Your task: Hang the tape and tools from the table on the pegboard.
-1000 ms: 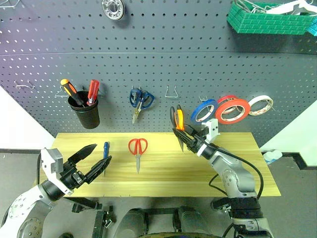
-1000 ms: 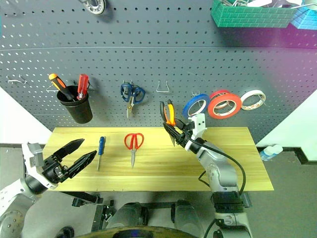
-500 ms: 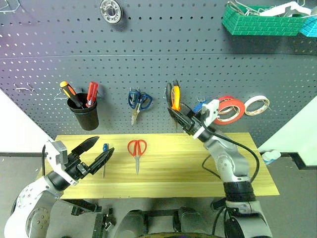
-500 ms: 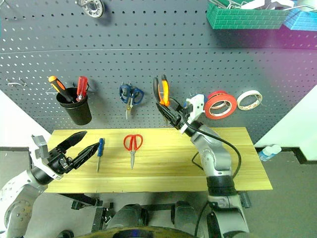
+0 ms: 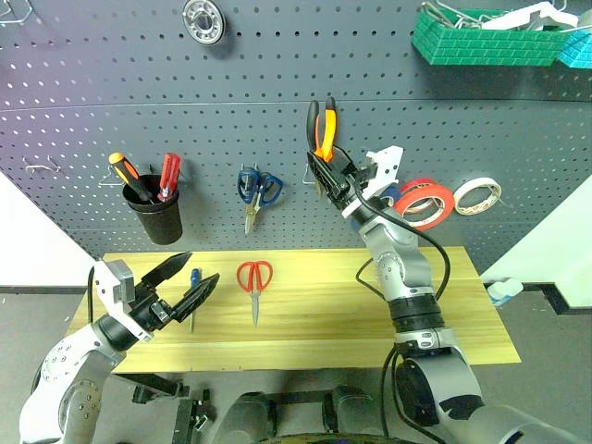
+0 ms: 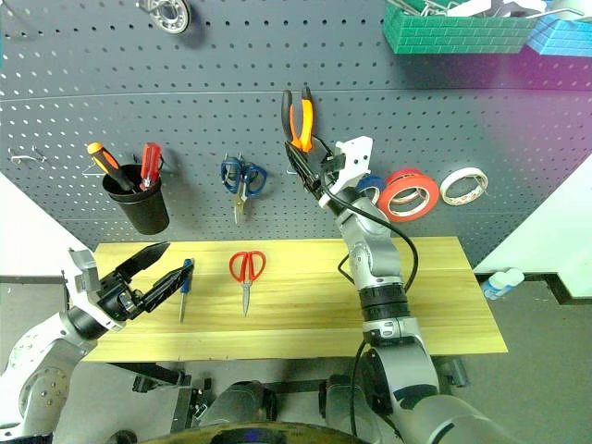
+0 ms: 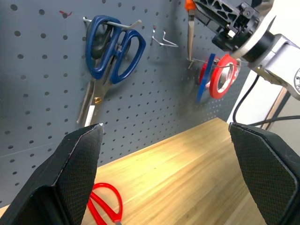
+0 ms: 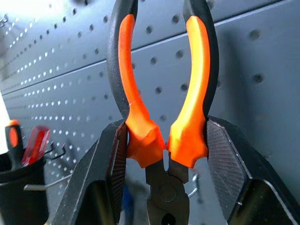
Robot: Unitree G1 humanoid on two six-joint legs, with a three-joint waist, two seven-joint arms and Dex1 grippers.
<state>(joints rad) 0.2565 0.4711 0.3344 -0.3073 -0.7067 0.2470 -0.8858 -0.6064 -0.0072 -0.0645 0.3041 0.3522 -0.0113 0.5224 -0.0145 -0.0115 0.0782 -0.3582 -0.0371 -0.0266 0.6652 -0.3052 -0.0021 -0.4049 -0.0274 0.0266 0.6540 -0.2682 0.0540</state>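
My right gripper [image 5: 329, 174] is shut on the orange-and-black pliers [image 5: 322, 128], held handles-up against the dark pegboard [image 5: 277, 83]; the jaws clamp the base of the handles [image 8: 192, 108]. The wide red tape [image 5: 429, 203] hangs on the pegboard just right of that hand. Red-handled scissors [image 5: 255, 278] and a small blue-handled screwdriver [image 5: 195, 283] lie on the wooden table [image 5: 333, 319]. My left gripper [image 5: 203, 267] stands open over the table's left end, beside the screwdriver. A bare wire hook [image 7: 162, 38] sits on the board near the pliers.
A black cup [image 5: 155, 209] with orange and red screwdrivers hangs at the left, blue-handled scissors [image 5: 257, 190] beside it. A white roll [image 5: 481, 194] hangs right of the red tape. A green basket [image 5: 490, 42] is up at the right. A bottle [image 5: 500, 291] stands off the table's right end.
My right gripper has lifted the pliers up and a little left, from just above the table's back edge to high against the pegboard. The left gripper has moved a little right and toward the pegboard.
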